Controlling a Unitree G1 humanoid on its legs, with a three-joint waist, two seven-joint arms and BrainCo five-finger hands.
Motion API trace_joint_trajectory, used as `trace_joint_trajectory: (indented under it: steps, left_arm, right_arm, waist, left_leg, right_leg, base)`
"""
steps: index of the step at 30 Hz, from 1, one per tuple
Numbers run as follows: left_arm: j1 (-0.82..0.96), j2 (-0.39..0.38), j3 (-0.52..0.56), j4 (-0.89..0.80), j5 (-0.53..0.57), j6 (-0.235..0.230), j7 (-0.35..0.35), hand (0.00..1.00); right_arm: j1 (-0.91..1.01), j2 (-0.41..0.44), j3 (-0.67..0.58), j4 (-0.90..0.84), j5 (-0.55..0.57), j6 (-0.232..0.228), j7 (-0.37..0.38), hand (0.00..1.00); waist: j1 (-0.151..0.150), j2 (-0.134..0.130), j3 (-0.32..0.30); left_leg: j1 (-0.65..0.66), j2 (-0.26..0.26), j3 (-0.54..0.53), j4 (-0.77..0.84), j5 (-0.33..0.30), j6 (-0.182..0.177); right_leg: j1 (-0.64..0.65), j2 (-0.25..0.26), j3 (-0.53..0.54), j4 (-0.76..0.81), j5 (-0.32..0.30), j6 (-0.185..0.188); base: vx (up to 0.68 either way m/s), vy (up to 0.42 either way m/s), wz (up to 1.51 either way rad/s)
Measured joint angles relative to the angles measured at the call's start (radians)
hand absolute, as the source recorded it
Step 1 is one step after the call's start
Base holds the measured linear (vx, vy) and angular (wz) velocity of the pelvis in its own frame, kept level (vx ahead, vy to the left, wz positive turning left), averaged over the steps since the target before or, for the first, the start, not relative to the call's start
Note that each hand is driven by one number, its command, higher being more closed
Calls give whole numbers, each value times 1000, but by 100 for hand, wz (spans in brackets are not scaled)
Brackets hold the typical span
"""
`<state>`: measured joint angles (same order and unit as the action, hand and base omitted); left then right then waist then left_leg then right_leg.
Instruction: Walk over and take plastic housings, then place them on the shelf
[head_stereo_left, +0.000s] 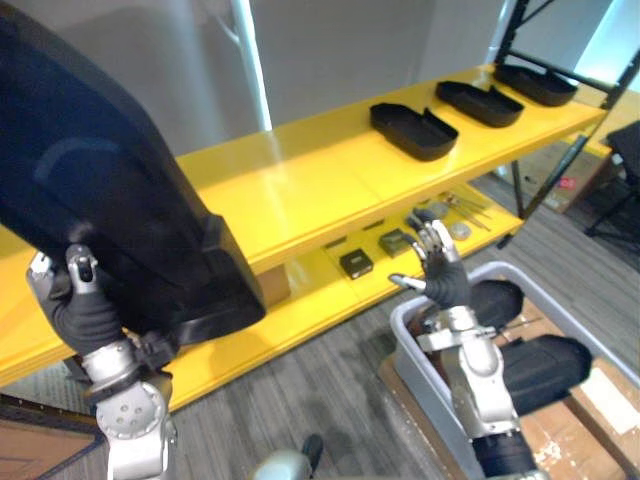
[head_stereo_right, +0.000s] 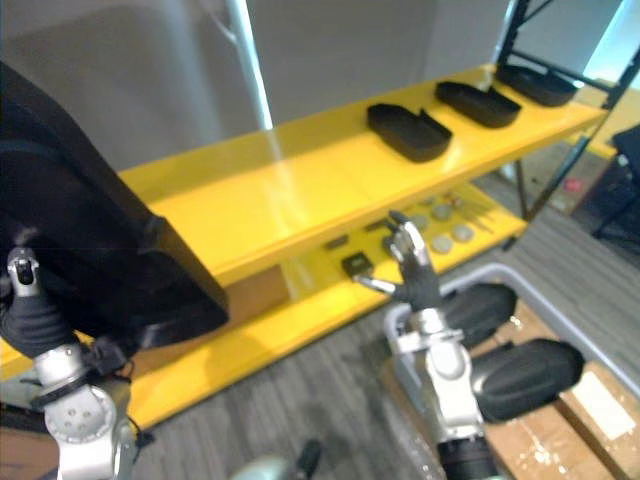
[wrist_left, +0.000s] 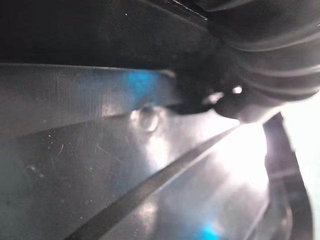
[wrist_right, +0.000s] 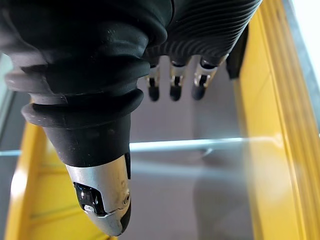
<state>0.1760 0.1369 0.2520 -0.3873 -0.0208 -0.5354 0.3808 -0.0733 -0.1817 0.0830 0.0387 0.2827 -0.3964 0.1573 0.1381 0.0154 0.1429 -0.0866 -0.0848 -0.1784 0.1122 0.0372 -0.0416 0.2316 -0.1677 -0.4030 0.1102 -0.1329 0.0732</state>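
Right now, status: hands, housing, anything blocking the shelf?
Left hand on black housing, held up at yellow shelf. Right hand open, empty, above grey bin. Three housings farther along shelf, out of the way.

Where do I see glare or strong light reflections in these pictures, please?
Left eye view: a wall light strip mirrors as a pale streak on the top shelf. Left wrist view: strong glare on the glossy housing. Right wrist view: a bright line, likely that strip, runs past the right hand.
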Motion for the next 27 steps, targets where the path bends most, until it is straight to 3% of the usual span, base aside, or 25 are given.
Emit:
trace_joint_trajectory:
  steps: [2,4,11,14,17,19,21,23,26,27]
  left_arm:
    - [32,-12,3,-2,0,5,-2,100]
    - [67,-48,4,-3,0,11,-6,100]
    - [111,-79,41,-42,14,7,-16,100]
    - [108,-76,73,-68,22,-16,-36,100]
    - [98,-65,89,-102,20,-33,-71,100]
    - [72,-55,80,-96,21,-34,-87,100]
    - [44,-12,78,-94,20,-29,-84,100]
    - [14,11,68,-78,19,-28,-76,100]
    - [-70,53,37,-16,20,-2,-59,100]
    - [-115,77,27,26,22,18,-35,100]
  right_arm:
    - [4,4,0,-1,0,0,15,0]
    - [42,3,-5,-2,13,0,24,0]
    - [67,21,-6,-7,18,-24,34,0]
    - [67,35,-6,-24,18,-24,12,0]
    - [64,53,-21,-23,16,-25,-50,0]
    - [60,60,-49,-22,15,-45,-86,0]
    - [55,74,-71,-14,13,-66,-94,0]
    - [45,73,-85,1,-6,-67,-95,0]
    - [34,61,-115,-9,-21,-66,-90,0]
    - [24,48,-136,-27,-1,-56,-74,0]
  waist:
    - [-9,-2,7]
    - [-23,16,17]
    - [-10,21,16]
    - [-6,3,14]
    - [2,-51,3]
    - [-11,-53,0]
    - [-21,-61,4]
    - [-41,-56,5]
    - [-67,-45,-2]
    - [-81,-42,0]
  left_leg:
    - [0,7,31,4,-16,5]
    - [-1,51,117,12,-17,11]
    - [-20,85,231,22,-5,28]
    - [-38,55,243,42,-9,41]
    - [-56,4,254,121,-93,75]
    - [-47,-3,234,180,-148,92]
    - [-3,-12,211,169,-180,119]
    - [57,0,184,149,-196,116]
    - [112,28,133,119,-202,82]
    - [117,36,106,119,-208,70]
  right_leg:
    - [13,2,7,2,-44,25]
    - [12,13,-8,33,-73,12]
    - [10,3,-43,51,-94,23]
    - [12,-29,-59,55,-106,37]
    - [18,-85,-62,103,-141,35]
    - [-107,-157,5,458,-100,12]
    - [-215,-198,81,695,-50,-17]
    - [-269,-184,99,766,-99,-44]
    - [-336,-106,137,554,-131,-35]
    - [-355,-69,194,434,-124,-23]
  base:
    - [-215,-61,-8]
    - [-230,-57,22]
    - [-82,-1,20]
    - [110,84,20]
    - [233,104,17]
    - [265,122,25]
    - [310,85,24]
    - [360,38,29]
    - [316,-26,50]
    - [257,-107,72]
